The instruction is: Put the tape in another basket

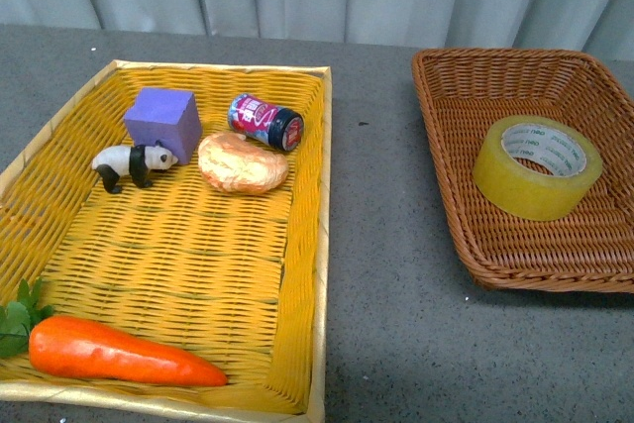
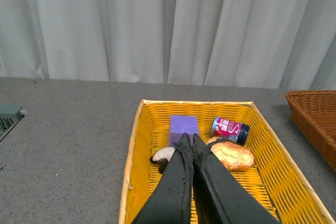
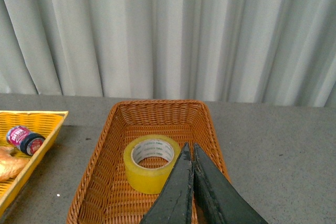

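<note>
Tape [image 1: 538, 166] lies flat in the brown basket [image 1: 466, 215]; we see both tools, left tool [image 2: 189, 141] and right tool [image 3: 189, 151], pressed together. Descending unspread, we'd likely shove it against the sloped wicker.

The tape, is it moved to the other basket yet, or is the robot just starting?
It cannot be told. The tape lies flat in the brown basket, with nothing gripping it. The yellow basket holds only the toys and food. Both claws are shut and empty: the left claw above the yellow basket, the right claw above the brown one. Either it is finished or not started.
</note>
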